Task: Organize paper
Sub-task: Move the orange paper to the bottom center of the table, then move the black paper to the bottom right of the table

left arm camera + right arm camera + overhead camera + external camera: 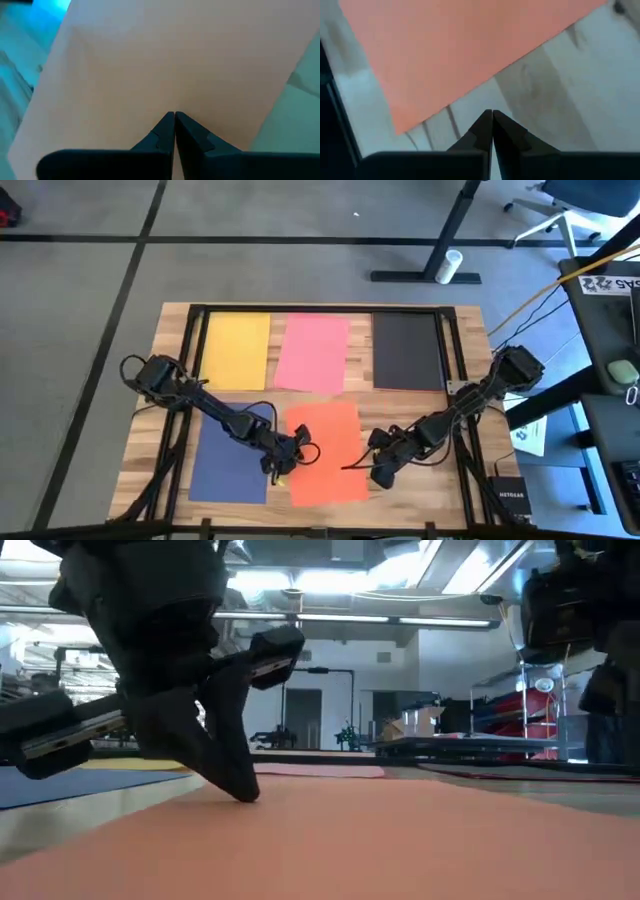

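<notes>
Five sheets of paper lie flat on the wooden table: yellow (237, 350), pink (313, 352) and black (407, 350) in the far row, navy blue (228, 465) and orange (325, 452) in the near row. My left gripper (288, 454) is shut, with its tips down on the orange sheet (170, 60) near that sheet's left edge. My right gripper (381, 470) is shut over bare wood (555, 100), just off the orange sheet's right edge (470, 85). I cannot tell whether it touches the table. My left gripper presses its shut fingertips (174, 116) down on the orange sheet, a little inside its left edge (240, 796). The fingers slant down from the table's left side. The sheet lies flat on the table under them.
A dark frame (455, 355) runs around the far row of sheets and along the table's right side. Bare wood shows at the table's near right (420, 495). Off the table to the right is a white printed sheet (530, 435), and a small black box (505, 498) is on the table's near right corner.
</notes>
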You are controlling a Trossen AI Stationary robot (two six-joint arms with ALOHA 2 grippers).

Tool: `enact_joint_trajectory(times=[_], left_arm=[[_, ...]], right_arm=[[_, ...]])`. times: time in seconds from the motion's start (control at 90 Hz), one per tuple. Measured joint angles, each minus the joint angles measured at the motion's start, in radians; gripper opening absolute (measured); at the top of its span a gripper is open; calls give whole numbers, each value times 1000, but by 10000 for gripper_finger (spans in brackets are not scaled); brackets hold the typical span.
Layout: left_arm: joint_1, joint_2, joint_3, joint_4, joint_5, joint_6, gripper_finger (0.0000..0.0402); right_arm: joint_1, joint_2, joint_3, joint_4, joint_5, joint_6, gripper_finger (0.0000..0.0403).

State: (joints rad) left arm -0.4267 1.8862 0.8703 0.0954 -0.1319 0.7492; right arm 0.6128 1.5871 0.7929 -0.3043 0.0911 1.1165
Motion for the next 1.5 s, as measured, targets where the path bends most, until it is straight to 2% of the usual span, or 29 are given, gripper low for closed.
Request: enact_joint_trajectory(times=[0.144, 0.444, 0.722, 0.822, 0.922, 1.1, 1.211, 1.356, 1.5], left_arm=[[-2, -5, 0, -8, -16, 41, 0], [-29, -92, -10, -24, -144, 27, 0], [-32, -199, -8, 0, -246, -226, 0], [-26, -227, -6, 25, -299, -382, 0], [-5, -245, -6, 66, -309, -560, 0], [79, -235, -5, 89, -309, -827, 0], [150, -218, -5, 86, -311, -944, 0], [242, -187, -5, 86, -312, -991, 0], [313, -157, -5, 89, -312, -1005, 0]], right_arm=[[2, 0, 0, 14, 14, 1, 0], [2, 0, 0, 20, 64, 2, 0], [2, 0, 1, 17, 207, -23, 1], [1, 0, 1, -29, 291, -24, 1], [-21, -1, 4, -137, 360, -26, 5], [-113, -1, 41, -376, 446, -118, 54], [-194, -1, 49, -432, 467, -239, 98], [-309, -1, 49, -425, 465, -411, 138], [-402, -1, 49, -391, 459, -542, 151]])
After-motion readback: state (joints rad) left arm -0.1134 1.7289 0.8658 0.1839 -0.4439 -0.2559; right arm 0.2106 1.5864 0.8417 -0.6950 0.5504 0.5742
